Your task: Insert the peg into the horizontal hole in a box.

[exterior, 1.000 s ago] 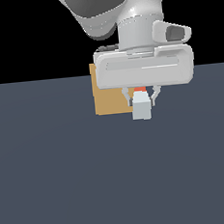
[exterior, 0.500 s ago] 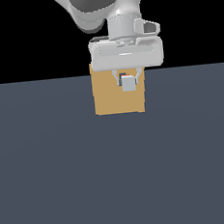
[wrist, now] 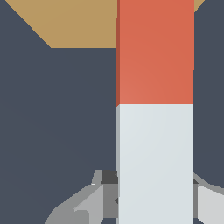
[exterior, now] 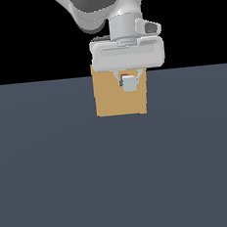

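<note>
The tan box [exterior: 114,99] stands on the grey floor at the middle of the exterior view. My gripper [exterior: 129,81] hangs in front of the box's upper part, shut on the peg [exterior: 129,84], whose pale grey end faces the camera with a sliver of orange-red behind it. In the wrist view the peg [wrist: 155,109] runs lengthwise, grey half near the fingers [wrist: 94,201], orange-red half reaching toward the box [wrist: 74,22]. The hole is hidden behind the peg and gripper.
A flat dark grey floor [exterior: 120,183] spreads around the box on all sides. Nothing else stands on it. The arm's white body [exterior: 105,8] rises above the box.
The gripper with the peg has moved away from the camera toward the box and toward the exterior view's left; the peg end now looks smaller against the tan face.
</note>
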Robot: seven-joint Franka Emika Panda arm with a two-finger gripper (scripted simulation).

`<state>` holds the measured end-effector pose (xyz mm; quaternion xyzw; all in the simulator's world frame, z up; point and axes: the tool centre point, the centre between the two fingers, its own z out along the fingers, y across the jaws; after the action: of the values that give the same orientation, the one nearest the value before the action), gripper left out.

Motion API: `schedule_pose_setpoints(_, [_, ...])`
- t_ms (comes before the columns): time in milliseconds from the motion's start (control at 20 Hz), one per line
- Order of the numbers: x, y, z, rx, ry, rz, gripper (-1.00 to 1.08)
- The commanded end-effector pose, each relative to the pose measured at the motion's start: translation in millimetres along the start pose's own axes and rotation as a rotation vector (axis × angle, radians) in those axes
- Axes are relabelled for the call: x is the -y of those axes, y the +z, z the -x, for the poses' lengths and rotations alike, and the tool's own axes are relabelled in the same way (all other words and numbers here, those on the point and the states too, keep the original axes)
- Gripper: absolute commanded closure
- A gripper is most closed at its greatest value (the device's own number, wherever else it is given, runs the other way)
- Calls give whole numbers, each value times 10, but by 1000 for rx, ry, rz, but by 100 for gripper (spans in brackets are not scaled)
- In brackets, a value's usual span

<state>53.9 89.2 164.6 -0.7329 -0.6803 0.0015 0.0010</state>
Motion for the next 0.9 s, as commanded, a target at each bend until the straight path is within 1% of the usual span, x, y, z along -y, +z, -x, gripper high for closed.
schedule_pose_setpoints(0, [-17,-32,-1,-2,0,6,108])
schedule_pose_setpoints(250, [-7,-14,-18,-1,0,2,108])
schedule_pose_setpoints(400, [-5,-14,-114,-1,0,2,108])
schedule_pose_setpoints(600, [2,-17,-373,-1,0,3,108])
schedule_pose_setpoints(850, [7,-23,-831,-2,0,4,108])
